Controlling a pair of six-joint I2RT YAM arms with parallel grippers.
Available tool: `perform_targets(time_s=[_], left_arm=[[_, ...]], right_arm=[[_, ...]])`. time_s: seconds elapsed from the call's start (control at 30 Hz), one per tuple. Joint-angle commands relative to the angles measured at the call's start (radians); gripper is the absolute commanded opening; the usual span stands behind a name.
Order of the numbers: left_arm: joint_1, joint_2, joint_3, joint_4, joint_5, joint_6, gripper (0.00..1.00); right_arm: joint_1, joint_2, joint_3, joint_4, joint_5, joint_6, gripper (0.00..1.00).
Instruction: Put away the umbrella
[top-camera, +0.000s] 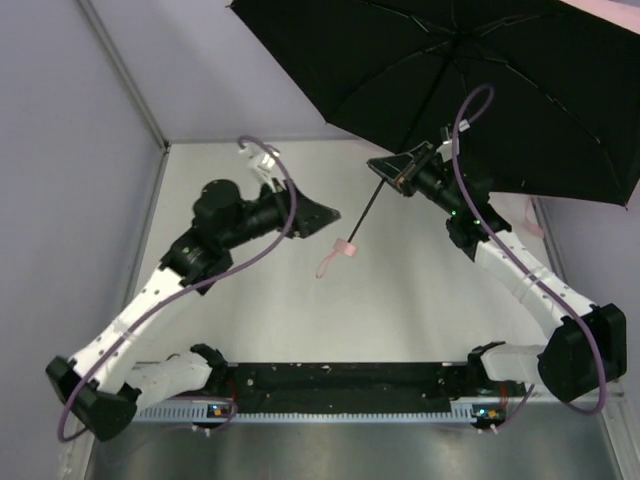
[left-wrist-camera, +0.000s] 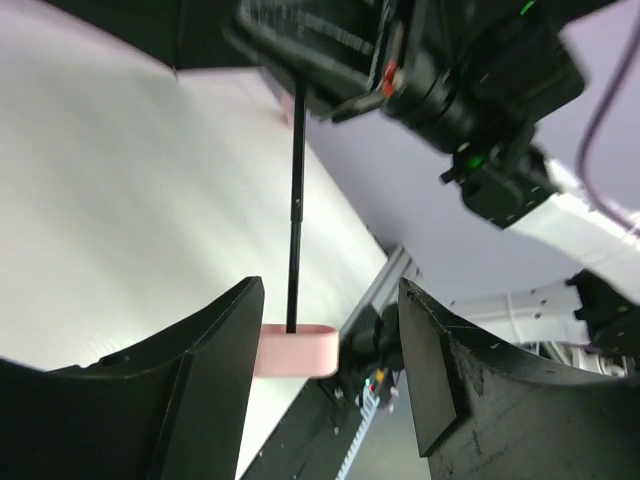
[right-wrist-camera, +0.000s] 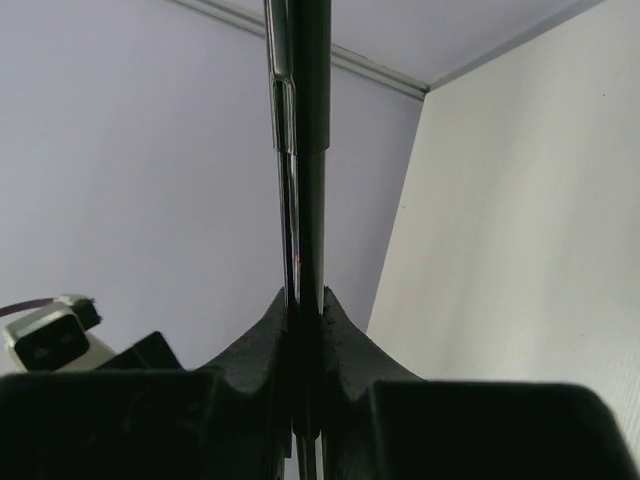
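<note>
Right gripper (right-wrist-camera: 305, 310) clamped on the shaft (right-wrist-camera: 308, 150) of the open umbrella (top-camera: 450, 80); left gripper (top-camera: 330, 215), jaws wide, at eleven o'clock from its pink handle (top-camera: 347, 246).

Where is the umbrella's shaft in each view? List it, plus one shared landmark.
Top external: right of centre, the shaft slants from the right gripper to the pink handle.
Left wrist: the shaft is a thin vertical line, centre-left.
Right wrist: the shaft stands vertical, centre, clamped.
Shared landmark: right gripper gripping it.
</note>
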Motion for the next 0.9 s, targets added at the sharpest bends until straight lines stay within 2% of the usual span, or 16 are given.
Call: perform_targets(time_s=[0.0,0.07,0.17,0.3,0.37,0.47,0.53,0.57,0.63,0.67,0.73,0.8,0.83,0.87], left_arm=[[-0.109,0.133,0.043,0.138,0.016,0.036,0.62],[-0.131,0.179,0.034,0.160,0.045,0.048,0.63],[-0.146,0.239,0.006,0.276,0.100,0.032,0.68],[-0.152,0.335,0.046,0.249,0.157,0.048,0.66],[-0.152,0.361,0.057,0.235,0.154,0.068,0.56],[-0.152,0.368,0.082,0.188,0.107,0.131,0.23],[-0.154,0.336,0.065,0.203,0.046,0.153,0.07],[-0.152,0.319,0.056,0.209,0.007,0.157,0.00],[-0.152,0.273,0.027,0.215,-0.062,0.154,0.00],[-0.152,0.256,0.017,0.217,-0.086,0.154,0.00],[-0.154,0.218,-0.013,0.215,-0.131,0.144,0.00],[-0.155,0.185,-0.030,0.211,-0.157,0.136,0.00],[-0.155,0.173,-0.032,0.195,-0.174,0.136,0.00],[-0.154,0.161,-0.035,0.179,-0.186,0.142,0.00]], right_arm=[[0.010,-0.005,0.060,0.095,-0.004,0.069,0.00],[0.013,0.001,0.057,0.112,-0.022,0.063,0.00],[0.014,0.014,0.026,0.208,-0.067,0.078,0.00],[0.014,0.039,0.011,0.317,-0.108,0.098,0.00],[0.014,0.050,0.020,0.326,-0.113,0.095,0.00],[0.017,0.074,0.037,0.328,-0.124,0.110,0.00],[0.023,0.084,0.032,0.327,-0.122,0.138,0.00],[0.025,0.085,0.032,0.313,-0.124,0.138,0.00],[0.026,0.080,0.050,0.217,-0.116,0.110,0.03],[0.026,0.076,0.075,0.126,-0.110,0.083,0.15],[0.028,0.071,0.133,-0.071,-0.088,0.002,0.48],[0.029,0.054,0.170,-0.211,-0.041,-0.073,0.94],[0.028,0.041,0.182,-0.268,-0.007,-0.100,0.99],[0.028,0.027,0.187,-0.314,0.036,-0.118,0.99]])
